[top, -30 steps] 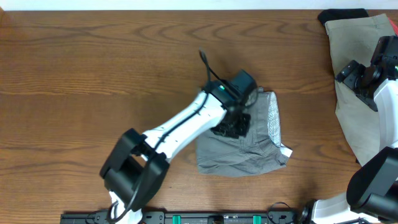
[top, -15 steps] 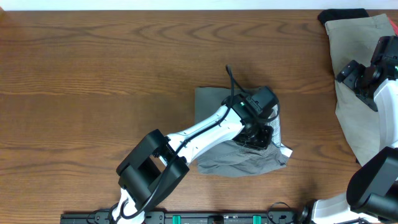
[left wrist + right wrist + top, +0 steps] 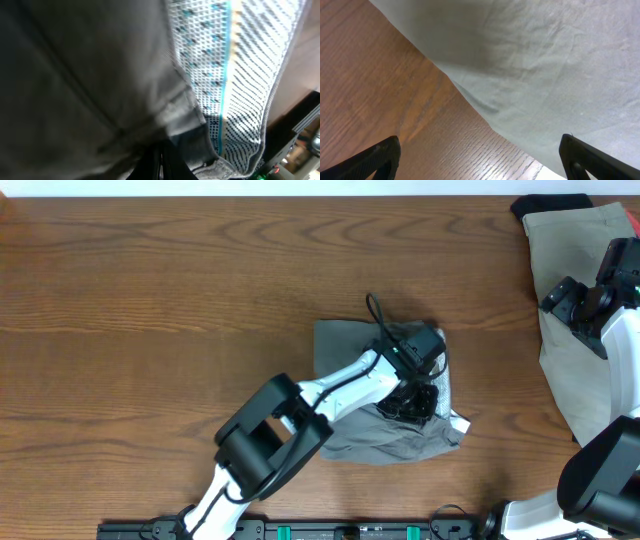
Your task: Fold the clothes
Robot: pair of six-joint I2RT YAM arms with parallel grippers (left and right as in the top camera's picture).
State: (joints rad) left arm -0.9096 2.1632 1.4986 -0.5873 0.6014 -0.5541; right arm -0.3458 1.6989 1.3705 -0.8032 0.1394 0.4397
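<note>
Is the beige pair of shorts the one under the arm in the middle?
No, the left gripper sits on the grey shorts; the beige shorts lie at the right edge.

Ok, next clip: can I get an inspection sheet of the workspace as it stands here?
Surface: brown wooden table, no spills seen.
Job's things: grey cotton shorts mid-table, speckled waistband lining showing; khaki-beige shorts at right edge.
Clutter: black cloth-like item, far right corner.
Grippers: left gripper down on grey shorts, jaws unclear; right gripper jaws open, empty, over khaki edge.
Cables: black cable looped at left wrist.
Surroundings: black base rail at near edge.
</note>
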